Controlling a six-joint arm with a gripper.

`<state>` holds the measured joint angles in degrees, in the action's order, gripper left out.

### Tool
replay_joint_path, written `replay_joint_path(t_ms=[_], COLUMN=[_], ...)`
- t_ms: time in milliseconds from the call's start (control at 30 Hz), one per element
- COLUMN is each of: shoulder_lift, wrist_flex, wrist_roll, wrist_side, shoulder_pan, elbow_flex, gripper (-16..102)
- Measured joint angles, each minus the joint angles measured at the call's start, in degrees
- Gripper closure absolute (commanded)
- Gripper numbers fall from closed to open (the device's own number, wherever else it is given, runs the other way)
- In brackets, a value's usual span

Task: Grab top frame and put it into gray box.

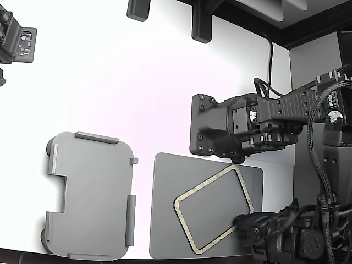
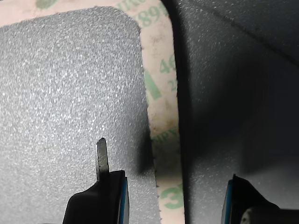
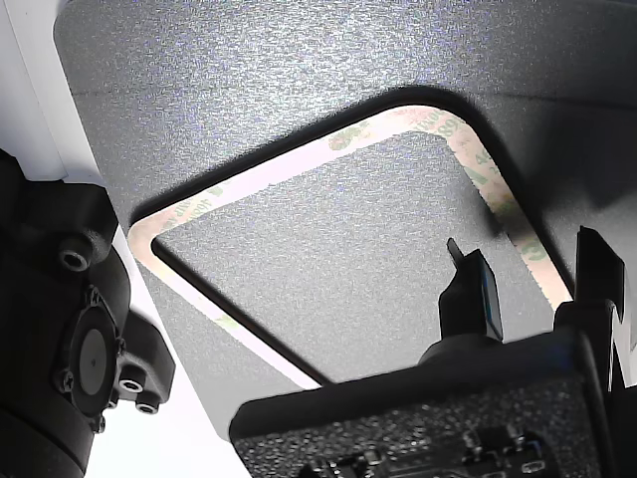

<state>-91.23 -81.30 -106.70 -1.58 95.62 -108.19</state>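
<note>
Top frame (image 1: 213,210) lies skewed on dark mat (image 1: 165,220), long axis diagonal in exterior view; tool (image 2: 175,196) open, straddling rim.

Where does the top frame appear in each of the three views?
Exterior view: top frame lies tilted on the dark gray mat, low and right of centre.
Wrist view: one rim strip runs between the two fingers.
Other view: the ring spans the centre.
Shared landmark: the mat.
</note>
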Motion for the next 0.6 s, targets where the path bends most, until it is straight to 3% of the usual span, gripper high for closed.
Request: replay_joint_path(t_ms=[400, 600], shoulder_lift=[0.4, 0.6], wrist_flex=[0.0, 0.4], wrist_roll=[-0.1, -0.3], wrist_side=[0.9, 1.1], shoulder_pan=[0.9, 1.1], elbow_flex=[0.4, 0.3], gripper=[2, 10])
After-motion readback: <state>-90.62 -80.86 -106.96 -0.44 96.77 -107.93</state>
